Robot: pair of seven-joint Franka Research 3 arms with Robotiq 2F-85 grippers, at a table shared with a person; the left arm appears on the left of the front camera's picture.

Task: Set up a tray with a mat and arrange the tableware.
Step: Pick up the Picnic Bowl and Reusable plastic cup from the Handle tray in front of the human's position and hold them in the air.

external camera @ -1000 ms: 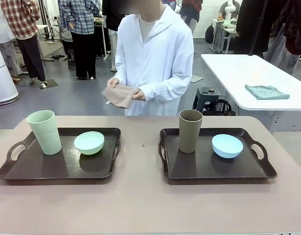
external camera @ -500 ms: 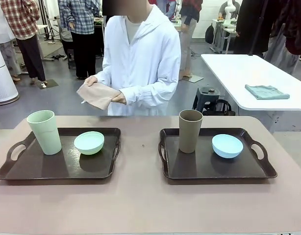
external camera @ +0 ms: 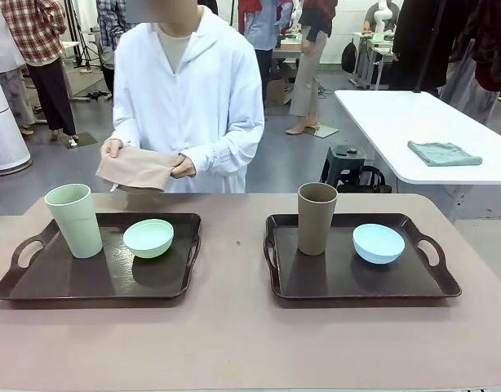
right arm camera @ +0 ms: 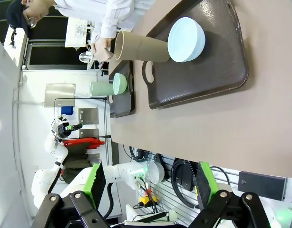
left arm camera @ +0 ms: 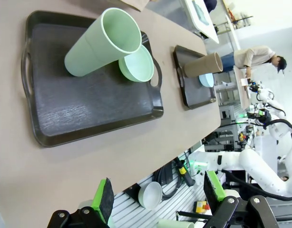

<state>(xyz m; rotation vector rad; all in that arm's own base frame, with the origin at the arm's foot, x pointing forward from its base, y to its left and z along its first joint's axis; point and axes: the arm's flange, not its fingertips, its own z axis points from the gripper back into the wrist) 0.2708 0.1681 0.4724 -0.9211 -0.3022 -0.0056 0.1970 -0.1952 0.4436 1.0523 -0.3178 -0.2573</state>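
Note:
Two dark brown trays sit on the table. The left tray (external camera: 95, 286) holds a mint green tumbler (external camera: 73, 220) and a mint green bowl (external camera: 148, 238). On the right tray (external camera: 361, 282) stand a brown tumbler (external camera: 317, 218) and a pale blue bowl (external camera: 379, 243). A person in white behind the left tray holds a beige mat (external camera: 140, 167) in both hands. My left gripper (left arm camera: 159, 192) is open, back from the table's near edge, facing the left tray (left arm camera: 79, 109). My right gripper (right arm camera: 150, 183) is open too, back from the right tray (right arm camera: 217, 71).
The table top between the two trays and in front of them is bare. Behind at the right stands a white table (external camera: 397, 122) with a folded teal cloth (external camera: 444, 153), and a dark stool (external camera: 346, 163) beside it. Other people stand farther off.
The person has stepped toward picture left with the mat, from behind the table's middle to behind the left tray. Trays and tableware have not moved.

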